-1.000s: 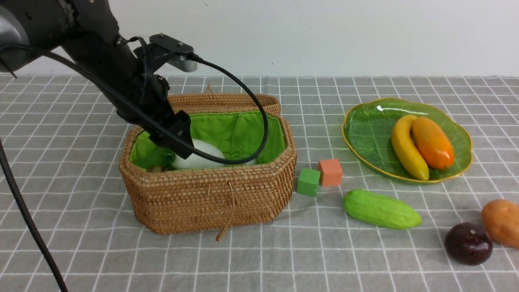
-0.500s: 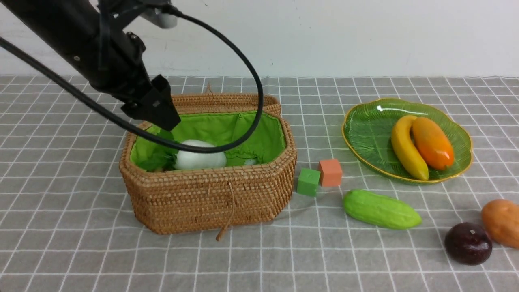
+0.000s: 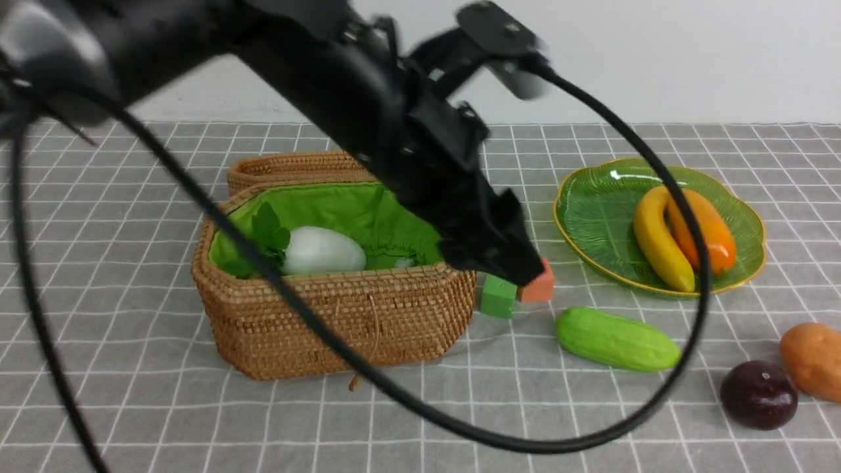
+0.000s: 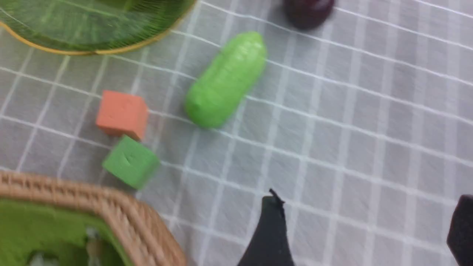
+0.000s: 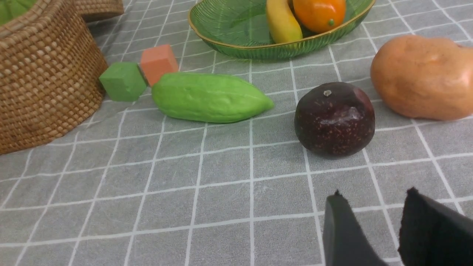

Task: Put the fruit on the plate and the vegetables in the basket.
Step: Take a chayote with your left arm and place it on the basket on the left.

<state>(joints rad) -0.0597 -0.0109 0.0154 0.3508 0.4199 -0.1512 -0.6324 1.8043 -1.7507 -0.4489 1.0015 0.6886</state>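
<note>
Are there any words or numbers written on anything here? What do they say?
None: no word, number or sign can be read anywhere.
The orange cube and green cube have plain faces; the plate and basket show no label.
The left arm is blurred in the front view, so any marking there cannot be read.

A plain white wall [image 3: 657, 59] stands behind the far edge of the surface [image 3: 131, 407]. A grey cloth [image 3: 591, 420] with a white grid covers it edge to edge. The light is soft and even.
</note>
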